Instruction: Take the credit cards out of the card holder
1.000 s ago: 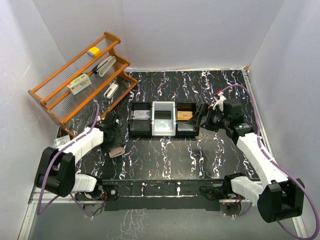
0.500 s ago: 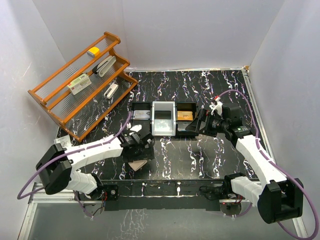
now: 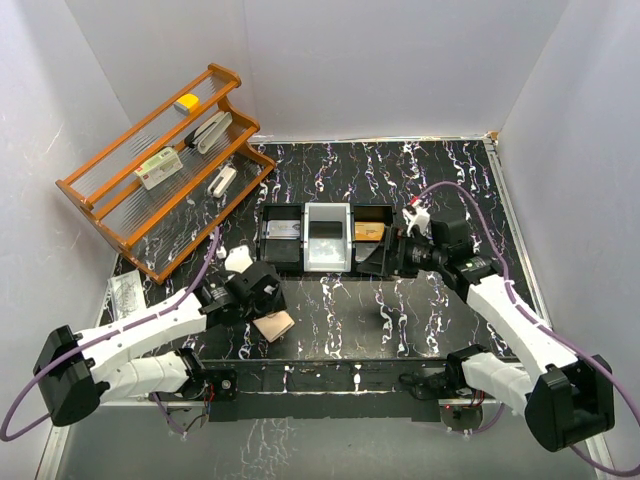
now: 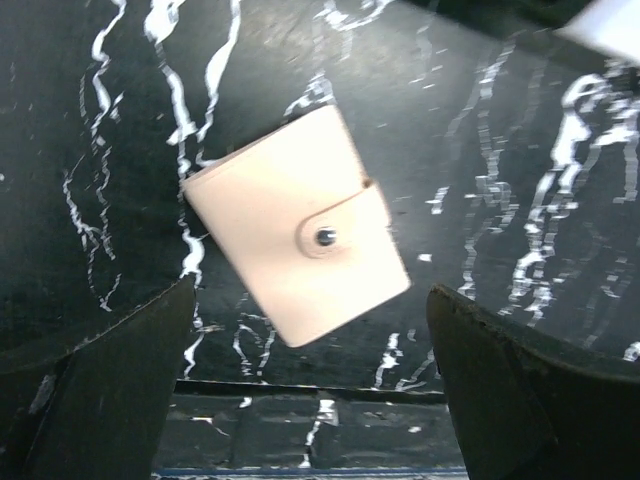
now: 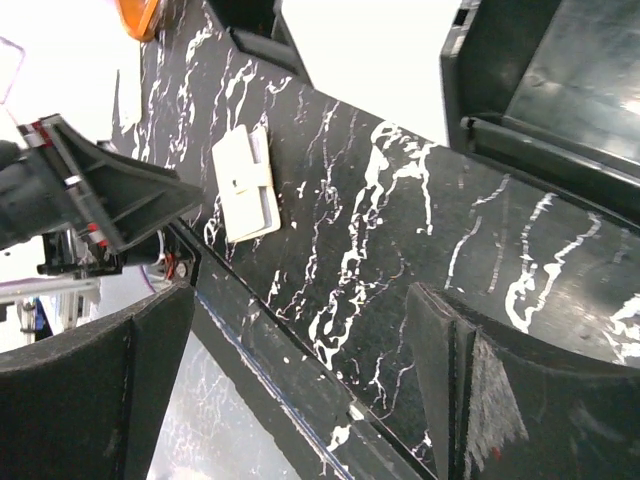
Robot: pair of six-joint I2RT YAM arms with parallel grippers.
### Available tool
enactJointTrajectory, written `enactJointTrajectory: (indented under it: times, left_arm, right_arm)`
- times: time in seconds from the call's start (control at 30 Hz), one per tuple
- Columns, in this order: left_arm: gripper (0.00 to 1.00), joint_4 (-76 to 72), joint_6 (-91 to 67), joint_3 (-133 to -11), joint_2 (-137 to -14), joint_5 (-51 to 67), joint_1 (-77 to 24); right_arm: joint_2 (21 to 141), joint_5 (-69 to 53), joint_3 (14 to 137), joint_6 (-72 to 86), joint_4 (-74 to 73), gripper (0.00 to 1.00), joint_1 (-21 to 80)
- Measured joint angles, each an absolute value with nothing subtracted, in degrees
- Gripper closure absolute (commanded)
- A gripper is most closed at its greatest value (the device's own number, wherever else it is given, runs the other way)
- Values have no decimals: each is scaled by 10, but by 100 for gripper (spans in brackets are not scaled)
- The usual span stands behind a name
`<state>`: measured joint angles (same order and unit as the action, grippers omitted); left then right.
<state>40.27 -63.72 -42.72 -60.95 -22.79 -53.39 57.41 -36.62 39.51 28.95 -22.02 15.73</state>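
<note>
The card holder (image 3: 272,325) is a beige wallet lying shut, snap tab fastened, on the black marbled table near the front edge. It also shows in the left wrist view (image 4: 300,235) and the right wrist view (image 5: 247,183). My left gripper (image 3: 262,300) hangs just above and behind it, open and empty (image 4: 310,400). An orange-brown credit card (image 3: 370,232) lies in the right compartment of the black-and-grey tray (image 3: 325,268), and a blue-grey card (image 3: 283,232) in the left one. My right gripper (image 3: 388,255) is open and empty (image 5: 300,390) at the tray's right end.
A wooden rack (image 3: 110,215) at the back left holds a white labelled box (image 3: 158,168) and small items. A clear plastic bag (image 3: 125,290) lies at the left edge. The small white cable plug on my left arm sits left of the tray. White walls surround the table.
The card holder went a little to the right and toward the front edge and now lies free. My left arm swung round and now hangs over it. My right gripper moved left toward the tray.
</note>
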Motion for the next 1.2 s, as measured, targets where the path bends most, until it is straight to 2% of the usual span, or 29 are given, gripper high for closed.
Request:
enactJointTrajectory:
  times: [0.17,0.43,0.7,1.07,1.2]
  left_arm:
    - [18,390,-670,-352,-585,-214,-526]
    - [42,345,-696,-306,-570,-203,-522]
    - [43,293,-667,-301,-583,-205,-499]
    - [54,255,-618,-290,-583,-156,-416]
    - [39,278,-635,-289,-579,-147,-413]
  right_arm:
    - [604,-349,395,306,-191,22,222]
    - [649,-319,395,327,-177,28,298]
    - [662,-302,395,342,-175,30,318]
    - [686,-275,407,382,-187,34,325]
    - [708,-265,429,398,-199,35,326]
